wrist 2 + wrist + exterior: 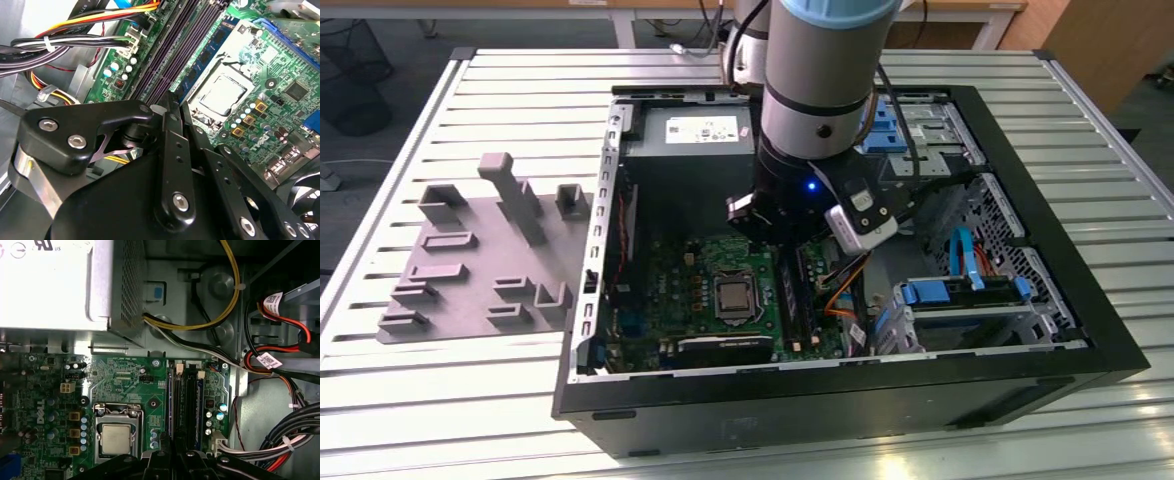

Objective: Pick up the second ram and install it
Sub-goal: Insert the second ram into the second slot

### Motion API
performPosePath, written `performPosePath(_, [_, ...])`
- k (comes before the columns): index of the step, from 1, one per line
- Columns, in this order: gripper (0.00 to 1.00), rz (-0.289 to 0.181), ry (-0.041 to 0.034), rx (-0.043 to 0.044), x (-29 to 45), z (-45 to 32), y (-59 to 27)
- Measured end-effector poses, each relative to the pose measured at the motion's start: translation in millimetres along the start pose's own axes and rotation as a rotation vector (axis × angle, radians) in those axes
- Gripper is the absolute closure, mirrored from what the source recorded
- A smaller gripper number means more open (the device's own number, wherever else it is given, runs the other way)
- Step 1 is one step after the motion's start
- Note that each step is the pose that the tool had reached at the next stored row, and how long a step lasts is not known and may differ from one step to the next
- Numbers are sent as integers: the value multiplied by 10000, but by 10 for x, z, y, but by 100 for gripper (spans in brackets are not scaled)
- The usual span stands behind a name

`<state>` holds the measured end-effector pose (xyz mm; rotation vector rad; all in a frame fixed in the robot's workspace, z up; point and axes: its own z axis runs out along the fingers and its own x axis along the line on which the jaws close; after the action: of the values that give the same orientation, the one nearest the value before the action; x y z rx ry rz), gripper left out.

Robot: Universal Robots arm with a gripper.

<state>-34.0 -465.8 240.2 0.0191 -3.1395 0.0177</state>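
The second ram (202,62) is a thin blue-green stick with dark chips. It stands on edge in the memory slot nearest the processor and also appears as a narrow blue strip (171,405) in the first wrist view. One end of it runs into the gap between my black fingers. My gripper (179,101) is shut on that stick, low inside the open computer case (1067,330) over the black memory slots (187,405). In the exterior view the gripper (783,245) hangs just above the motherboard (680,290).
The processor (116,437) sits beside the slots. A grey power supply (50,280) and bundled cables (280,440) crowd the case. Blue drive cages (961,290) stand at the exterior view's right. A grey holder plate with blocks (480,260) lies on the slatted table, left of the case.
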Motion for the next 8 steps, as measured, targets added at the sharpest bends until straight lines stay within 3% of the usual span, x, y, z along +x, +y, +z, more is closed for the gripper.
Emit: performPosePath(8, [86,0,-1,-2,0,3,0])
